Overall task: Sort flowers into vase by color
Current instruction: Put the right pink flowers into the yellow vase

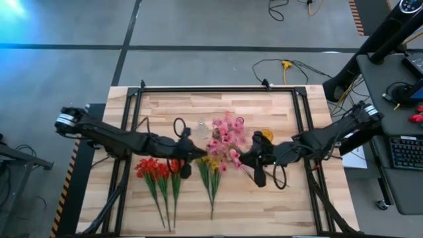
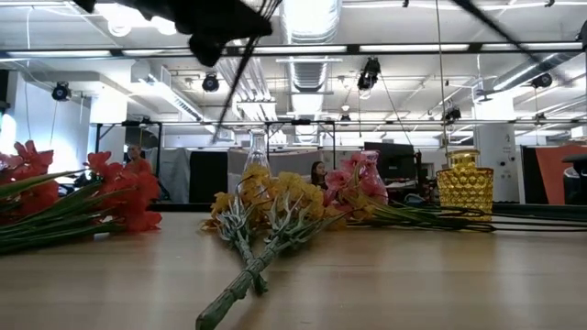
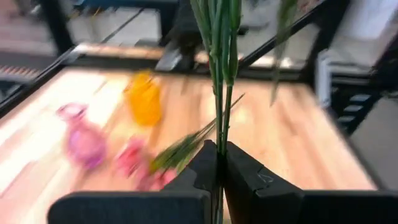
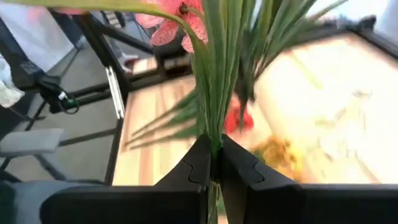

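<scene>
Red flowers point(image 1: 151, 168) and yellow flowers point(image 1: 210, 164) lie flat on the table, stems toward the near edge. A cluster of pink flowers point(image 1: 225, 135) sits between my two grippers. My left gripper point(image 1: 200, 154) point(image 3: 217, 165) is shut on thin green stems; their blossoms are out of its wrist view, so I cannot tell their colour. My right gripper point(image 1: 243, 158) point(image 4: 213, 162) is shut on the stems of a pink sprig. More pink flowers point(image 2: 358, 183) lie on the table, stems toward its right. My left gripper pinches several thin green stems point(image 3: 219, 134) between its two fingers. The stems run straight on past the fingertips and out of the picture, off the table. My right gripper pinches a bundle of green stems point(image 4: 214, 134) between its two fingers. The sprig stands on past the fingertips with leaves spread, pink blossoms point(image 4: 177, 25) at its far end, off the table.
Three vases stand toward the far side of the table: a clear one point(image 1: 201, 125), a pink one point(image 3: 84, 140) and a yellow one point(image 1: 266, 136). A black frame point(image 1: 218, 88) runs along the table's edges. Bare wood lies at the near right.
</scene>
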`<state>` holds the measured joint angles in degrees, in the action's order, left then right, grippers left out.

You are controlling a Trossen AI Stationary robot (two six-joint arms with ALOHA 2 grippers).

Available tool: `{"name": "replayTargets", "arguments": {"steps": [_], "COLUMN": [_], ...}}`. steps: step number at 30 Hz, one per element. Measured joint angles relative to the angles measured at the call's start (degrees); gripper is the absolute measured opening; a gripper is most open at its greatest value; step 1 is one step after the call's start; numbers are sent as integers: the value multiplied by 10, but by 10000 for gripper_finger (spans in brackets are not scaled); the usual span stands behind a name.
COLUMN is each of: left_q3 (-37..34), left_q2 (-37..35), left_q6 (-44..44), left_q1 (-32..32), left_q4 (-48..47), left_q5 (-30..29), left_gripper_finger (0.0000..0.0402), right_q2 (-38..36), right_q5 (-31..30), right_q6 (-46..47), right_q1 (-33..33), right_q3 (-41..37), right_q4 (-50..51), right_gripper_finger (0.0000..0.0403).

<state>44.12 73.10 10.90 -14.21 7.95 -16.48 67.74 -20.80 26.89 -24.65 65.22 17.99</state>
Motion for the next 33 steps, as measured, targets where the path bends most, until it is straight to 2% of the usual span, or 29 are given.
{"name": "replayTargets", "arguments": {"steps": [4, 9, 11, 16, 19, 22, 26, 33], "left_q3": [0, 0, 0, 0, 0, 0, 28, 126], "left_q2": [-46, -86, -97, -107, -108, -113, -118, -118], "left_q6": [46, 93, 98, 96, 96, 142, 215, 318], "left_q1": [-4, -26, -40, -89, -117, -125, -122, -95], "left_q4": [-127, -220, -245, -268, -326, -390, -483, -724], "left_q5": [-49, -51, -42, 25, 26, 21, -37, -204], "left_gripper_finger": [0, 0, 0, 0, 0, 0, 0, 0], "right_q2": [-22, -44, -48, -51, -50, -50, -47, -32], "right_q5": [41, 43, 30, 13, 12, -8, -18, -24], "right_q6": [38, 93, 106, 110, 106, 105, 92, 84], "right_q1": [-9, -20, -23, -24, -24, -24, -23, -23], "right_q3": [14, 41, 49, 65, 81, 97, 105, 105], "right_q4": [46, 125, 153, 178, 201, 220, 221, 221], "right_gripper_finger": [13, 13, 13, 13, 13, 13, 13, 13]}}
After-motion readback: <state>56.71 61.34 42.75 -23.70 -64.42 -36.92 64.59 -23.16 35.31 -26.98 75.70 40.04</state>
